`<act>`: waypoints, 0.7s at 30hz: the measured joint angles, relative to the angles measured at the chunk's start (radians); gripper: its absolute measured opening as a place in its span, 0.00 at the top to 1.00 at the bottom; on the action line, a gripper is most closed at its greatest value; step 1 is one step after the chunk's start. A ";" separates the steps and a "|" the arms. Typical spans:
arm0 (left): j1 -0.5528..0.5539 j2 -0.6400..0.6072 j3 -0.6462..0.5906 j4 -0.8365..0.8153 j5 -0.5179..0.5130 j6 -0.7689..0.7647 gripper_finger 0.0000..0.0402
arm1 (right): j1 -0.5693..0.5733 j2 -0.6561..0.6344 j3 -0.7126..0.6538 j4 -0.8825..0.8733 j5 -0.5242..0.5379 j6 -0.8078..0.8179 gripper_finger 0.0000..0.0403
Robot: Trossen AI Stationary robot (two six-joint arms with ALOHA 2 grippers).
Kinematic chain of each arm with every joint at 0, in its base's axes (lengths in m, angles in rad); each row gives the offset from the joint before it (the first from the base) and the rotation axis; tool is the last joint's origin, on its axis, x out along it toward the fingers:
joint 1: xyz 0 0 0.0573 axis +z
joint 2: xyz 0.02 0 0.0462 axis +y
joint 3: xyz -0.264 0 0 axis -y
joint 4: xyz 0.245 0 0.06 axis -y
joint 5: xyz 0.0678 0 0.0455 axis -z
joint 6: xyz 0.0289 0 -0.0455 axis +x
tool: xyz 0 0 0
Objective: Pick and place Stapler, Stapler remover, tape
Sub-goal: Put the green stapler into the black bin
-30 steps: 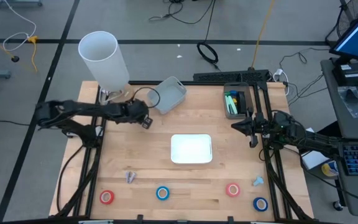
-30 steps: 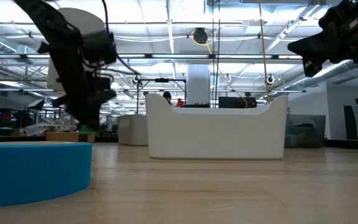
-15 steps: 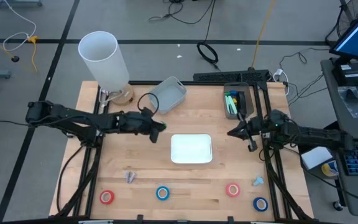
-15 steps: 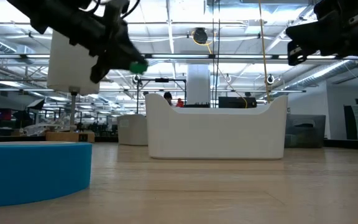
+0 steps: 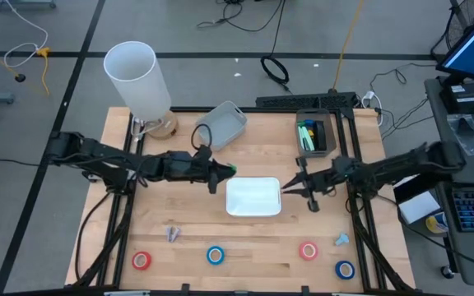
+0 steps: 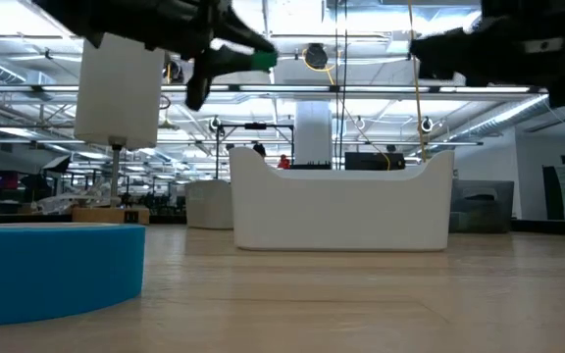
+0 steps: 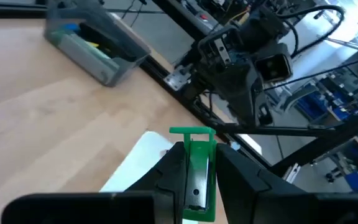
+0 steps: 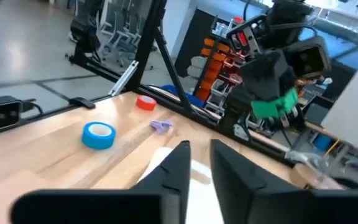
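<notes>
The left claw (image 5: 223,172) hangs above the middle of the bench (image 5: 179,215), just off the left edge of the white tray (image 5: 253,197), clamped on a green tool (image 7: 193,163). Its long axis runs along the fingers and its crossbar end sticks out past the fingertips toward the tray; the dark fingers hide its lower part, and whether it is the stapler or the remover is hard to make out. The right claw (image 5: 291,184) hovers at the tray's right edge, holding nothing; its fingers (image 8: 176,163) stand a narrow gap apart. Four tape rolls lie flat along the near edge: red (image 5: 141,261), blue (image 5: 215,256), red (image 5: 308,251) and blue (image 5: 345,269) toward the near right corner. No lettering can be read on anything.
</notes>
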 joint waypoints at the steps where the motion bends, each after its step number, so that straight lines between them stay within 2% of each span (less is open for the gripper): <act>1: -0.002 0.020 0.025 0.000 0.007 0.002 0.81 | 0.016 0.037 0.029 0.004 0.019 -0.016 0.83; 8: -0.027 0.154 0.195 -0.024 0.109 0.034 0.81 | 0.067 0.217 0.225 -0.041 0.045 -0.106 0.60; 12: -0.053 0.177 0.236 -0.101 0.107 0.036 0.81 | 0.068 0.237 0.280 -0.098 0.127 -0.107 0.49; 15: -0.068 0.182 0.238 -0.106 0.084 0.035 0.81 | 0.078 0.236 0.296 -0.101 0.148 -0.114 0.43; 19: -0.074 0.182 0.238 -0.101 0.053 0.034 0.81 | 0.112 0.246 0.322 -0.102 0.156 -0.162 0.38; 21: -0.074 0.182 0.238 -0.102 0.049 0.032 0.81 | 0.129 0.264 0.341 -0.107 0.202 -0.191 0.37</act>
